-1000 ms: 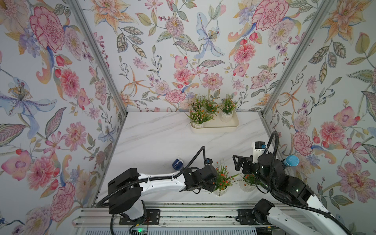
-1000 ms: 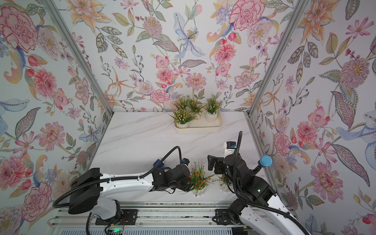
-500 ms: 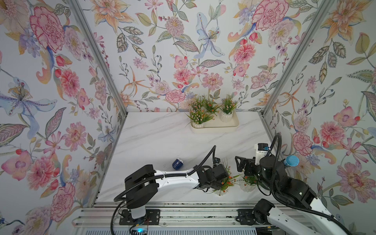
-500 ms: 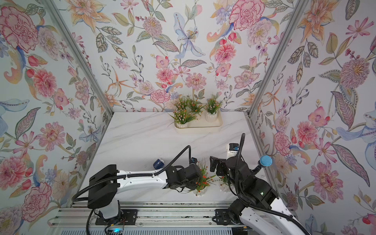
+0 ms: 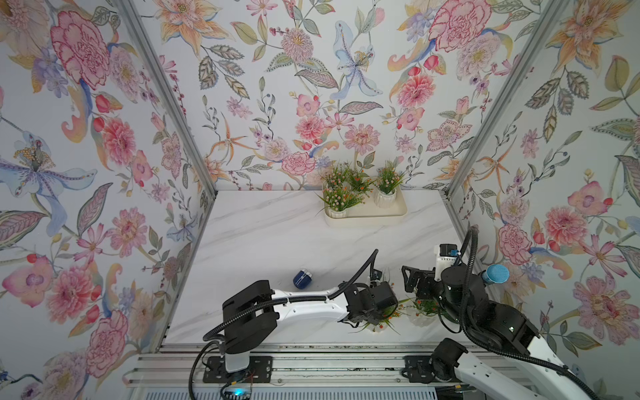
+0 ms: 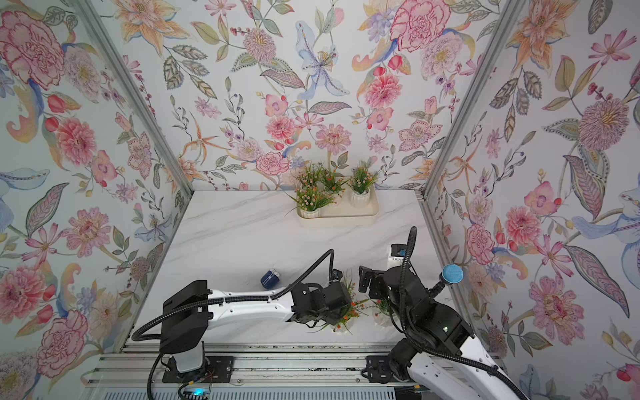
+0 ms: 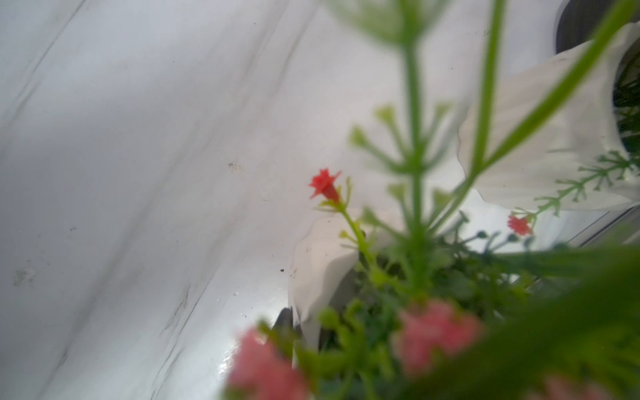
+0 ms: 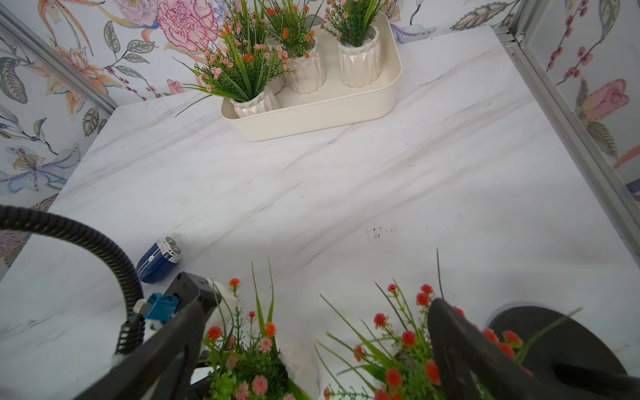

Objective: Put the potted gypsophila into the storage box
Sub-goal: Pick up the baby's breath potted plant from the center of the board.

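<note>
The cream storage box (image 5: 367, 216) (image 6: 341, 219) (image 8: 311, 117) stands at the far back and holds several potted gypsophila (image 5: 385, 198) (image 8: 359, 62). Two more potted gypsophila stand near the front edge. My left gripper (image 5: 383, 311) (image 6: 341, 306) is down in the sprigs of the left one (image 5: 375, 325) (image 6: 341, 327). In the left wrist view that pot's white wall (image 7: 318, 256) shows behind blurry sprigs. My right gripper (image 5: 417, 282) (image 8: 311, 363) stands wide open above the right one (image 5: 424, 313) (image 8: 398, 353), touching nothing.
A small dark-blue and white gadget (image 5: 302, 278) (image 6: 270, 278) (image 8: 157, 259) lies on the marble table behind the left arm's forearm. Flowered walls with metal corner posts close in three sides. The two arms' heads sit close together at the front.
My left arm has reached further right onto the front pot and its jaws have narrowed. The right gripper has stayed open, almost in place.
</note>
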Robot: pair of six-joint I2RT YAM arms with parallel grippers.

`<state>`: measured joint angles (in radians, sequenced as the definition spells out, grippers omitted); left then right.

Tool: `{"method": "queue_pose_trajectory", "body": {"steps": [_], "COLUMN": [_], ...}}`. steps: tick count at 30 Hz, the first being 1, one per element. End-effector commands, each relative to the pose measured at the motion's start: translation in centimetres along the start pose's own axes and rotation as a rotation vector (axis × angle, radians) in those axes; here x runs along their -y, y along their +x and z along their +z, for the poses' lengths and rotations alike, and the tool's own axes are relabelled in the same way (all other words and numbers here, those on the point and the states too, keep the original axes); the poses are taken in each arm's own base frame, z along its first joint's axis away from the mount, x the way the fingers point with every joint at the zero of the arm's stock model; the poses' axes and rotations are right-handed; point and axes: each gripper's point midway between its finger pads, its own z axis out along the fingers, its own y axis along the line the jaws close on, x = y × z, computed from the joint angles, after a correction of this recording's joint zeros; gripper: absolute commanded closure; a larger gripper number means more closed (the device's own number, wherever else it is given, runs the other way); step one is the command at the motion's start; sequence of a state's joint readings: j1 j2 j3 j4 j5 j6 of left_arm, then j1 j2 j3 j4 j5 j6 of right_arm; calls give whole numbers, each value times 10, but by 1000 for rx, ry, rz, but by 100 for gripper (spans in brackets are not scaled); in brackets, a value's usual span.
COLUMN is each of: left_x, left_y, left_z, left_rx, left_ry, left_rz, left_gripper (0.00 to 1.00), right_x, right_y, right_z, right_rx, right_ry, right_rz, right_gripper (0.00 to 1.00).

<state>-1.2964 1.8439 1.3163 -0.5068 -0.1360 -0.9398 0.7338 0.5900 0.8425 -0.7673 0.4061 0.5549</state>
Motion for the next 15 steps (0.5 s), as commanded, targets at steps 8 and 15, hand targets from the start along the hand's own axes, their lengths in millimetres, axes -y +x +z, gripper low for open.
{"method": "queue_pose_trajectory", "body": {"steps": [8, 15], "left_x": [-2, -2], "left_y": [-10, -15], "left_z": [-14, -18], "left_rx": [26, 40], "left_ry": [-33, -43], "left_rz": [43, 51], "left_gripper": [81, 91], "right_x": [2, 3], "right_y": [-3, -2], "right_z": [0, 1], "right_rx": [-2, -4], "right_ry": [29, 34], "right_rz": [-20, -25], "right_gripper": [0, 0]}}
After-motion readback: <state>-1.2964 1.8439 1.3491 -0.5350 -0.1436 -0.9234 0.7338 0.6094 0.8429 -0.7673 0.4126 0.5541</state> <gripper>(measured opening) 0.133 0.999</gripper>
